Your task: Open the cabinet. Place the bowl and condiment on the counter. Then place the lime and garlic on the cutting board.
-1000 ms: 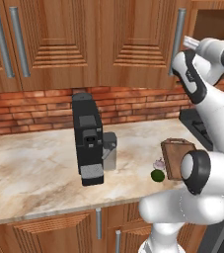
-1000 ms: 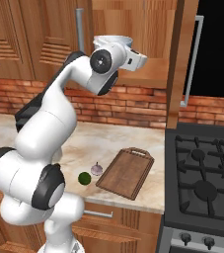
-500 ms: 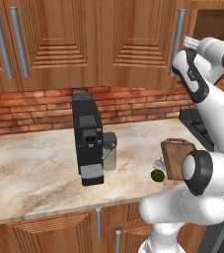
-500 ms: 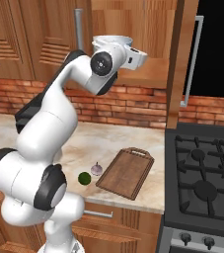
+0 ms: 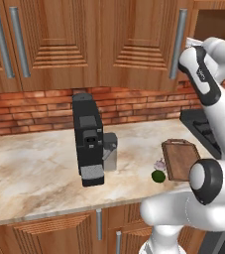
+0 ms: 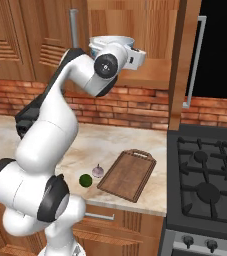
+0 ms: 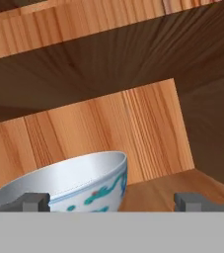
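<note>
Not much has moved in the last second: the claw [image 7: 112,200] sits up inside the open cabinet [image 7: 133,128], fingers spread wide, nothing held. The bowl [image 7: 66,180] sits right in front, toward its left fingertip. Lime [image 6: 85,180] and garlic [image 6: 98,171] are far below on the table [image 5: 34,168], beside the cutting board [image 6: 127,174]. Looks lined up for grabbing the bowl.

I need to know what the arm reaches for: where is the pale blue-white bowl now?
In the hand view, the wide round pale blue-white bowl stands on the wooden shelf inside the open upper cabinet, just beyond the open fingers, toward the left one.
</note>
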